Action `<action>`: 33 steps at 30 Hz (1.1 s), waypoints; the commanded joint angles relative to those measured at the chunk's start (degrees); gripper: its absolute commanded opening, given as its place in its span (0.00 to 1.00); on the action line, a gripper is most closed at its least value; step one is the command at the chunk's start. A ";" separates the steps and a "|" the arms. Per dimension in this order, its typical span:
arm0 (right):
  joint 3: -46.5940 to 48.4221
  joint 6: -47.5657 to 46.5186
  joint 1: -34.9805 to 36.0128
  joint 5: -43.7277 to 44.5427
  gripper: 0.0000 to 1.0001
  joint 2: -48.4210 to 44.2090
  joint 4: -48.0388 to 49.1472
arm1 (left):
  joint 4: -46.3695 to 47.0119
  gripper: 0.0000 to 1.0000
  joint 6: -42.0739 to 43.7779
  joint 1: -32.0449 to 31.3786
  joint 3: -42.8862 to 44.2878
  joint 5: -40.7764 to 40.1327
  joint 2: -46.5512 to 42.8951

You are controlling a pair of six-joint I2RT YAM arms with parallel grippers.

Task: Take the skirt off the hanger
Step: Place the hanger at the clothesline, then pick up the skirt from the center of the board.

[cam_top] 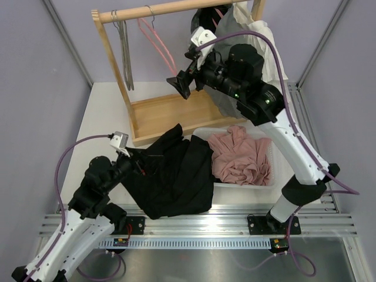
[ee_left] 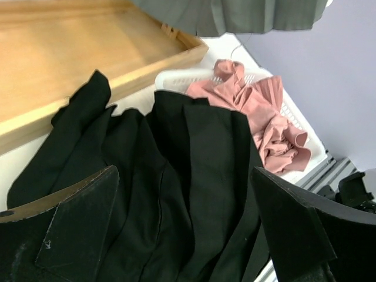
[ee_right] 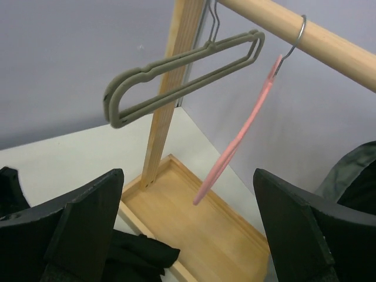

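Observation:
A black skirt lies crumpled on the table in front of the wooden rack, off any hanger. My left gripper hovers open well above the black skirt, nothing between its fingers. My right gripper is raised, open and empty, facing the rack's rail. A bare pink hanger and two bare grey hangers hang from the rail ahead of it. In the top view the right gripper sits just right of the pink hanger. A grey pleated skirt still hangs at the rail's right end, partly behind the right arm.
A white basket right of the black skirt holds a pink garment. The rack's wooden base tray lies behind the skirt, with an upright post at its left. Grey walls close in both sides.

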 commanded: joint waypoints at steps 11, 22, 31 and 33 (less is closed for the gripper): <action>-32.77 -9.69 -7.12 -17.94 0.99 -28.13 -11.50 | -4.81 0.99 -1.69 -8.33 8.42 -2.05 27.40; -54.58 -9.86 -22.33 -29.04 0.99 -45.83 -15.01 | -1.57 0.99 0.95 -16.78 10.54 -3.55 47.27; -60.13 -8.01 -29.45 -34.14 0.99 -49.79 -12.12 | 10.47 0.64 2.44 -16.78 3.77 2.33 52.82; -60.57 -7.75 -30.25 -35.28 0.99 -50.05 -12.03 | 10.66 0.49 2.62 -16.69 3.07 3.66 52.64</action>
